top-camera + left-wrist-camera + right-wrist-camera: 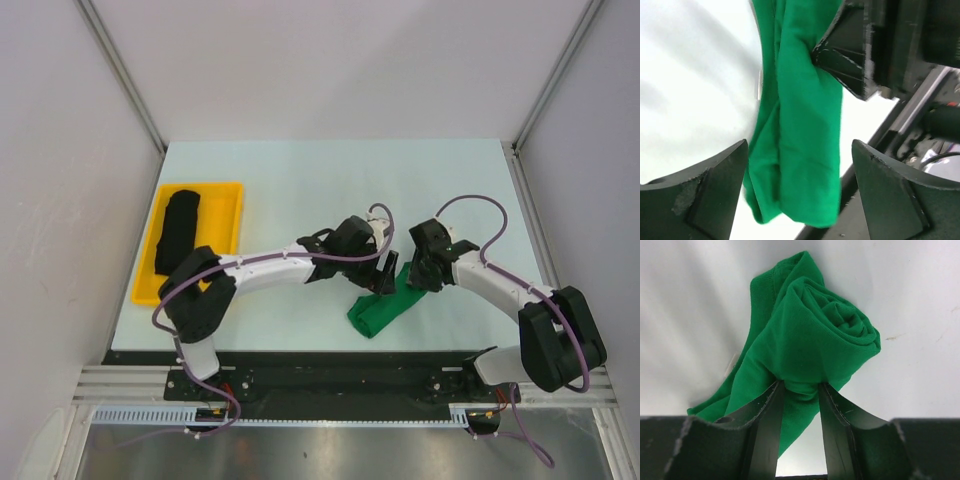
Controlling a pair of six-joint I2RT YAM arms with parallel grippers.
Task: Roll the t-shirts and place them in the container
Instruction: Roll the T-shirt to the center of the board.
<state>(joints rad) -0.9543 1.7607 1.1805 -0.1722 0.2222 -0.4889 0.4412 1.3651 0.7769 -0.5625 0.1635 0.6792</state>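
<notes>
Green t-shirt (378,312) lies rolled into a loose bundle on the pale bench (300,175), near its front edge and between the two arms. We see the right gripper (800,390) pinched on a fold at one end of the roll, cloth squeezed between its narrowed fingers, and the spiral of the roll's end shows just beyond. Our left gripper (799,150) stands wide apart over the shirt, one finger on either side, and it holds nothing. We find the black t-shirt (180,232) lying as a roll in the yellow tray (225,200) on the bench's left side, well apart.
</notes>
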